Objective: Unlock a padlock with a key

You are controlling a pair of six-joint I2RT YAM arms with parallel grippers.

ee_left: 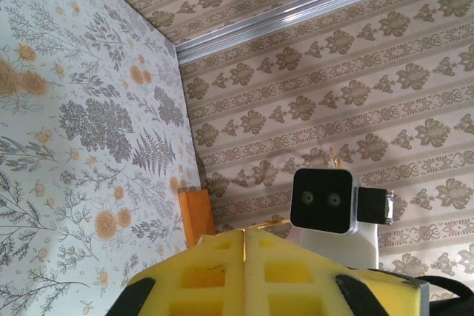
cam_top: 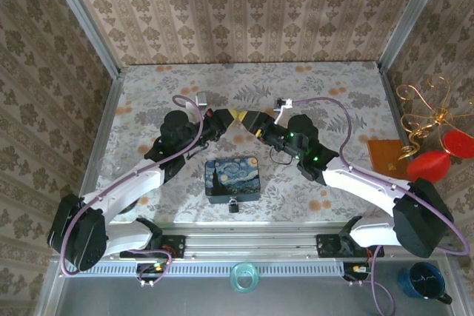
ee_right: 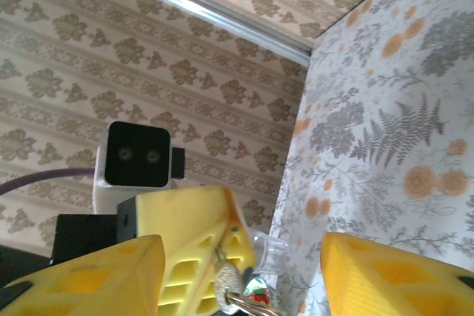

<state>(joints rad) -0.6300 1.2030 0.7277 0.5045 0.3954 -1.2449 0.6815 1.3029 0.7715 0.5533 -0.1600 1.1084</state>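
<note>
While the left tool (ee_left: 244,246) clamps the key (ee_right: 224,277), the right tool (ee_right: 238,260) gapes wide. Draw it back straight — never brushing the keyring (ee_right: 248,303).

Two arms meet tip to tip above a table, behind a box.

The box (cam_top: 232,179) sits near the middle of the table (cam_top: 333,86), towards the front, with the padlock (cam_top: 233,206) at its near edge. Behind the box, the left gripper (cam_top: 237,115) reaches in from the left and the right gripper (cam_top: 250,120) from the right. The left tip lies between the right's parted fingers, with a key (ee_right: 222,280) at that tip. A mug (cam_top: 422,280) stands at the near right, in front of the right arm's base.
</note>
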